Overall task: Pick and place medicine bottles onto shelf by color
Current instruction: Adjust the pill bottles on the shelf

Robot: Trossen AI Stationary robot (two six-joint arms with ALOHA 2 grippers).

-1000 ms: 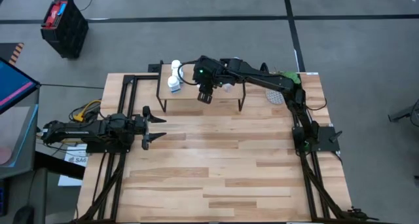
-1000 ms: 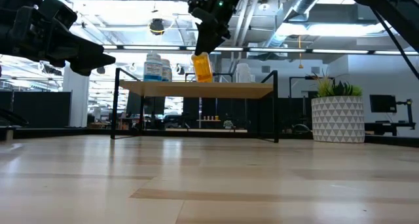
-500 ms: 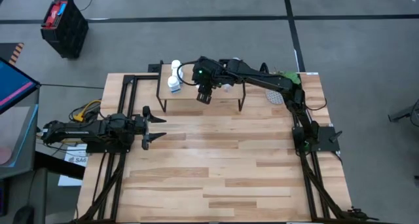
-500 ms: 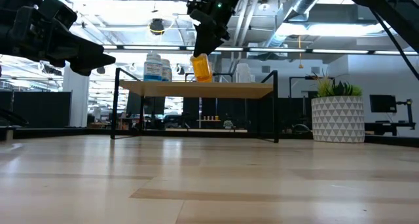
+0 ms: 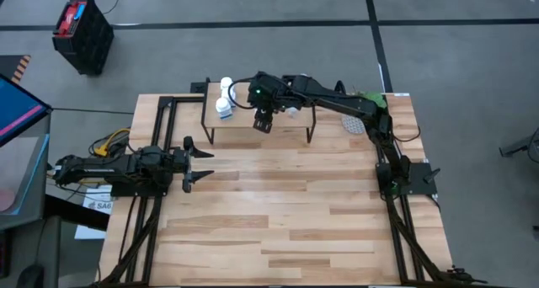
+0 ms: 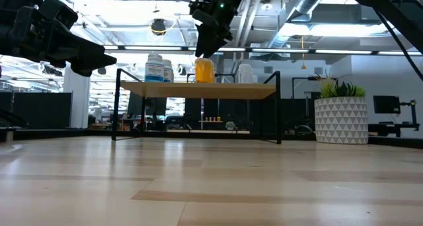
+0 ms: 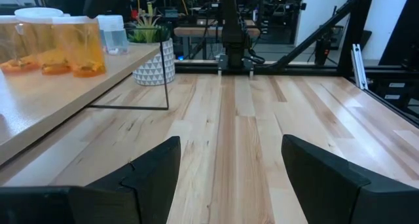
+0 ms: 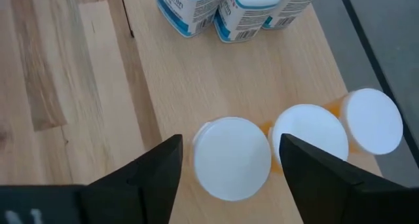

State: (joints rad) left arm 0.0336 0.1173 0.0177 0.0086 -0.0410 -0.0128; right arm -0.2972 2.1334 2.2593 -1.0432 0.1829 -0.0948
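Observation:
The shelf (image 5: 240, 124) stands at the table's far side. Three white bottles with blue marks (image 8: 226, 8) stand at its left end. Three orange bottles with white caps stand in a row near its middle. My right gripper (image 8: 232, 168) is open above the nearest one (image 8: 232, 157), one finger on either side of its cap with a small gap each side. That bottle (image 6: 204, 71) stands upright on its base on the shelf top (image 6: 198, 89). A clear bottle (image 6: 246, 73) stands farther right. My left gripper (image 5: 200, 162) is open and empty over the table's left side.
A potted green plant (image 6: 340, 113) in a patterned white pot stands at the table's far right corner, right of the shelf. The shelf's thin black legs (image 6: 117, 107) stand on the wooden tabletop (image 5: 286, 212), which stretches bare toward the near edge.
The orange bottle hung tilted below my right gripper's fingers just above the shelf. Now it stands upright on the shelf top, free of the fingers. The gripper itself has stayed nearly in place above it.

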